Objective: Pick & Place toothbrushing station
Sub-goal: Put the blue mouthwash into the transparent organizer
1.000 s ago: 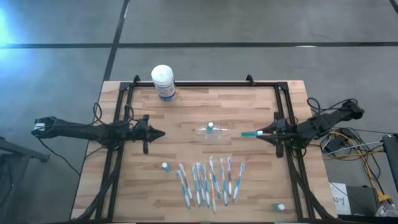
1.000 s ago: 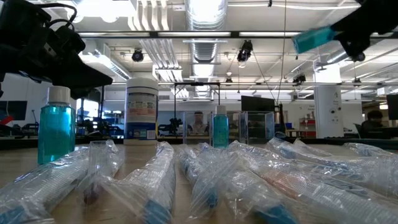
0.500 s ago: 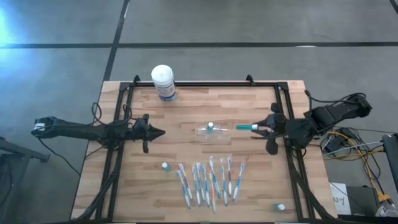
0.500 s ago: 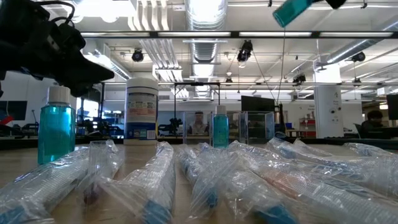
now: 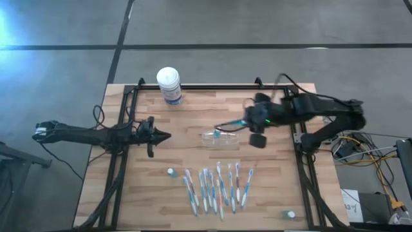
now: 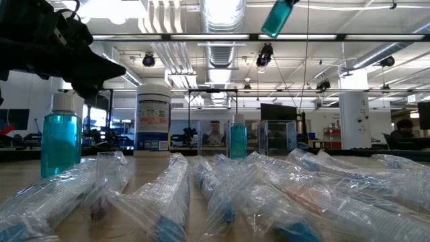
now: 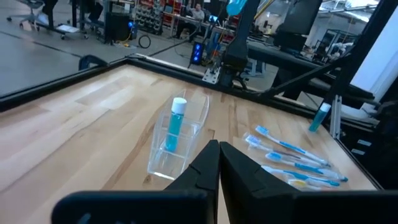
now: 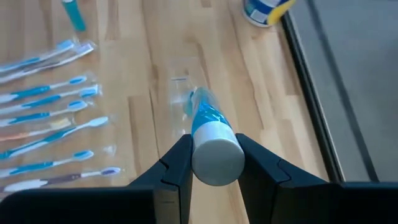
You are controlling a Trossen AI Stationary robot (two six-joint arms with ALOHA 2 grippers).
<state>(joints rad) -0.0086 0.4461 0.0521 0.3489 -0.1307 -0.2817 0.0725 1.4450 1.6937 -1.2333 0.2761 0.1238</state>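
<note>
The toothbrushing station is a clear plastic holder (image 5: 209, 136) (image 7: 160, 160) standing on the table's middle, with a small teal bottle (image 7: 175, 127) upright inside it. My right gripper (image 5: 248, 122) (image 8: 216, 169) hangs high above the holder's right end, tipped down, shut on a second teal bottle with a white cap (image 8: 209, 134). The low view shows only that bottle's lower end (image 6: 277, 17) at the top of the picture. My left gripper (image 5: 164, 136) (image 7: 218, 155) is shut and level to the left of the holder, touching nothing. My right gripper pinches the teal bottle's white cap end (image 8: 216, 155) between its two fingers (image 8: 177, 169), one on each side. The fingers slant down from the table's right side and lie along the bottle. The bottle is lifted clear, tilted, its bottom end pointing down toward the holder.
A white-lidded canister with a blue label (image 5: 169, 85) stands at the far left. Several wrapped toothbrushes (image 5: 215, 187) lie in a row near the front edge. One small teal bottle (image 5: 170, 173) stands left of them, another (image 5: 290, 214) at the front right corner.
My right gripper has risen and swung from the table's right edge toward the middle, over the holder, tipping its fingers downward. It has carried the teal bottle along, shut on it throughout; the bottle now points down instead of lying level.
</note>
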